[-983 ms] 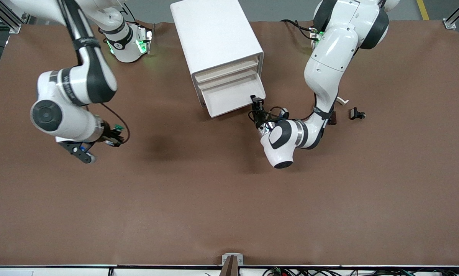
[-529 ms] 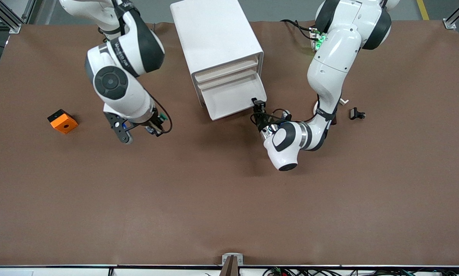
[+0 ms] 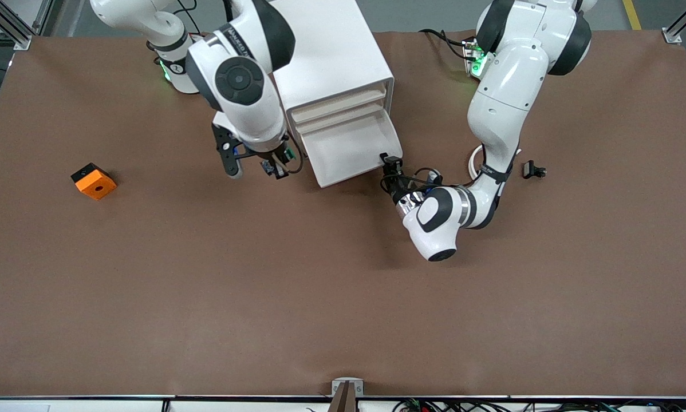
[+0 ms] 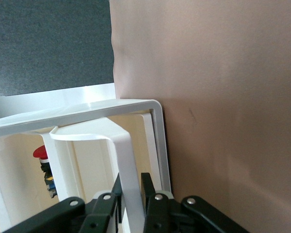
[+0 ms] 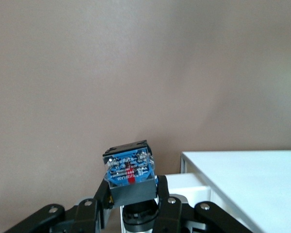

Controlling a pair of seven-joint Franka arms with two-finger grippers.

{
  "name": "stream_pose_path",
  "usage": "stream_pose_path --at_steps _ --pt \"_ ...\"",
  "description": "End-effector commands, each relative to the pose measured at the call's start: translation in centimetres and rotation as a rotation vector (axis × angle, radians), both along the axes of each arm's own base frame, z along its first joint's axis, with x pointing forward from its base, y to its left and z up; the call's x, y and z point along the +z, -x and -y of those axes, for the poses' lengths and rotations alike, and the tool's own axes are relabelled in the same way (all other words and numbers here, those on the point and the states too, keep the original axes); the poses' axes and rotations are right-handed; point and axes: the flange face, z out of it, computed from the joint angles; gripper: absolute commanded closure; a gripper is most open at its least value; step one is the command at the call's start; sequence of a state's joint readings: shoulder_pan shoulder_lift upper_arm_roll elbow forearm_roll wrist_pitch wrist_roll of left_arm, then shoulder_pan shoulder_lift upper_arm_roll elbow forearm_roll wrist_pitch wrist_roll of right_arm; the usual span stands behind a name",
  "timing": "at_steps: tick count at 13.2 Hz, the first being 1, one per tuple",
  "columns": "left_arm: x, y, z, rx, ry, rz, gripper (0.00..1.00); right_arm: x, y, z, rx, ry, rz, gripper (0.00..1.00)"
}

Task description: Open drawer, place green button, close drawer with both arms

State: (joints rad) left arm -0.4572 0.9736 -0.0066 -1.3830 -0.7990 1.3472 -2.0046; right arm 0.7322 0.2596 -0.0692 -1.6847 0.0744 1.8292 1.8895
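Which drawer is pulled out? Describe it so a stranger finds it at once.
Find the white boxy cabinet between the arms' bases. One wide, shallow white drawer juts from its front, the left gripper shut on its handle, the right gripper holding the button over the table beside it. Unlike the pushed-in drawers above, it shows its bare floor.

The drawer (image 3: 349,146) stands pulled out of the cabinet (image 3: 326,54), its tray open from above. My left end effector (image 3: 390,162) is clamped on the handle (image 4: 123,165) at the tray's corner toward the left arm's end, blocking that corner. My right end effector (image 3: 280,166), gripping the button (image 5: 128,170), hangs just beside the tray's other edge. Bare table (image 3: 343,297) lies nearer the front camera; the orange cube (image 3: 93,181) sits well apart.
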Motion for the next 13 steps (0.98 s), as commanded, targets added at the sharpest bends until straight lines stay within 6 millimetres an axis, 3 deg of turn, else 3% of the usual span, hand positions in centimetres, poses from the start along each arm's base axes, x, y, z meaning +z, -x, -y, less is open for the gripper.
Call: stream_pose_path --at_steps 1,6,7,9,10,11,13 --pt "-1.1 -1.9 -2.1 0.019 -0.014 0.063 0.82 -0.5 1.0 -2.8 -0.076 -0.003 0.019 1.0" --pt "-1.3 -1.9 -2.1 0.021 -0.017 0.068 0.81 -6.8 5.3 -10.8 -0.192 0.022 0.063 1.0" --pt "-1.3 -1.9 -2.1 0.019 -0.018 0.07 0.72 -7.9 5.4 -11.7 -0.212 0.026 0.066 1.0" --pt "-1.3 -1.9 -2.1 0.021 -0.017 0.071 0.18 -9.5 5.7 -13.8 -0.244 0.035 0.069 1.0" --pt "-1.3 -1.9 -2.0 0.019 -0.017 0.071 0.06 -9.9 6.2 -14.9 -0.255 0.035 0.073 1.0" --pt "-1.2 -1.9 -1.9 0.018 -0.015 0.072 0.0 -10.3 7.0 -16.0 -0.255 0.037 0.073 1.0" --pt "-0.9 -1.9 -1.7 0.017 -0.009 0.075 0.0 -10.3 8.0 -16.9 -0.249 0.033 0.073 1.0"
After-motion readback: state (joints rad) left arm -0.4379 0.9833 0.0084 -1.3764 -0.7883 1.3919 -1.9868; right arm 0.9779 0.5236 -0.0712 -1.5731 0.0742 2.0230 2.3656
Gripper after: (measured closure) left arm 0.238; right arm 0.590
